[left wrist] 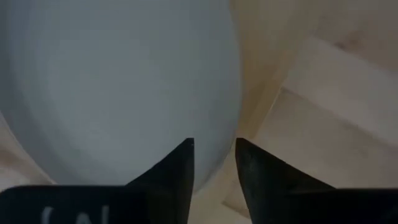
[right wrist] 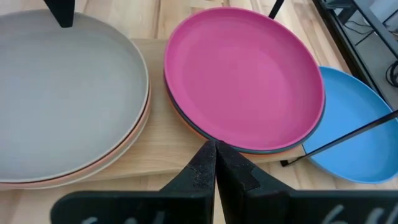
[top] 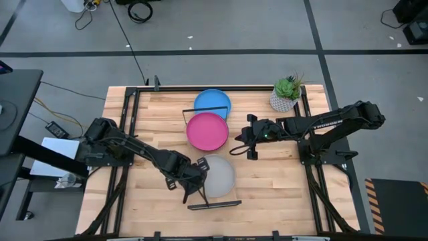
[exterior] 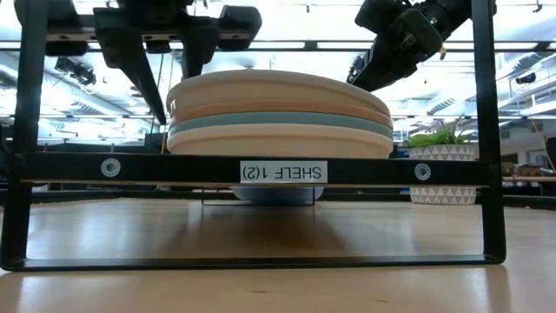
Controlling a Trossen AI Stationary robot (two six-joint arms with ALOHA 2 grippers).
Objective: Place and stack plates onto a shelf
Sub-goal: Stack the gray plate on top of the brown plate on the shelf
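"SHELF 1(2)" label [exterior: 283,171] reads upside down; left end effector [left wrist: 213,163] released, right end effector [right wrist: 216,163] clenched.

1. The high camera hangs over the table [top: 267,181] and looks straight down, far enough off to take in both arms, the floor around, and the shelf [top: 210,157] running front to back.
2. The low camera sits at tabletop height, close against the shelf's near wire frame [exterior: 261,170], looking level past a plate stack [exterior: 280,113] into the room.
3. The left wrist camera looks past its fingers [left wrist: 180,171], very close over the grey plate [left wrist: 118,81].
4. The right wrist camera looks past its fingers [right wrist: 202,168] across the shelf, sharing the pink plate [right wrist: 245,78], the blue plate [right wrist: 354,130] and the grey plate with the high view.
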